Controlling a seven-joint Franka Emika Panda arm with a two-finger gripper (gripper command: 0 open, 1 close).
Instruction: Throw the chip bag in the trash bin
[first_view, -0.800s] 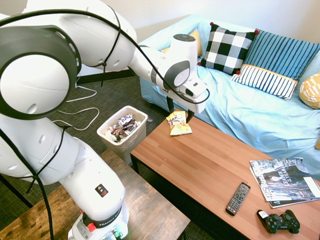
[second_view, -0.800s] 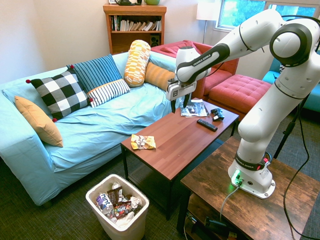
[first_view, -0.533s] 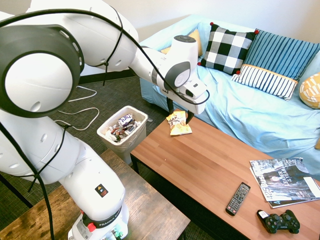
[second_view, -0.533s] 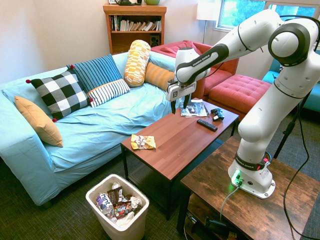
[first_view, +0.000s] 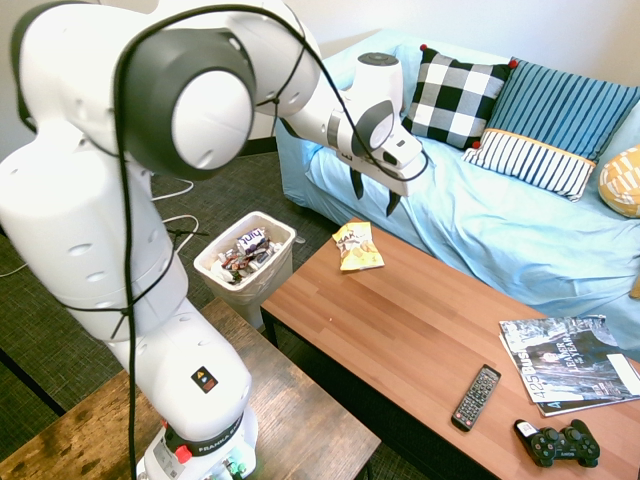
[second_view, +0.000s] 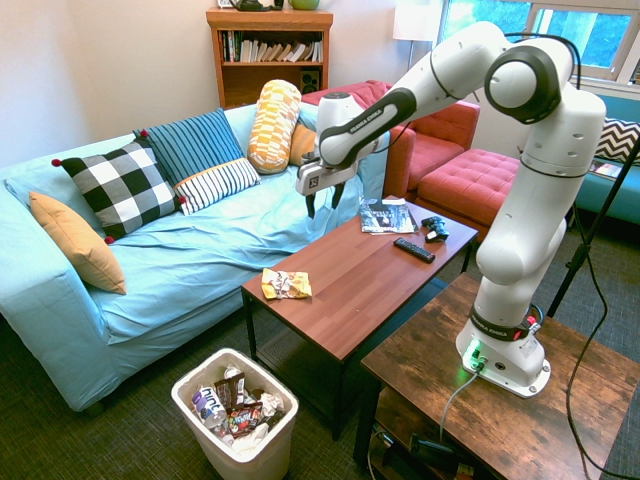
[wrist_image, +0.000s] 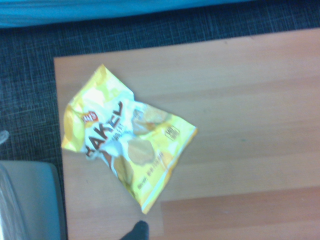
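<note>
The chip bag (first_view: 357, 246) lies flat on the brown surface (first_view: 440, 330), close to its left end and near the far edge. It is crumpled and nothing is touching it.

Nearest, down on the floor past that left end, stands the trash bin (first_view: 245, 257). It is open on top and already has wrappers inside, so I think the bag only needs a short trip over the edge and a drop.

Farther back, the pincer (first_view: 374, 193) hangs above the bag and a bit behind it, over the near edge of the blue sofa (first_view: 500, 230). It points straight down, its two fingers are spread wide apart, and it holds nothing. That looks like getting ready to come down on the bag from above.
</note>
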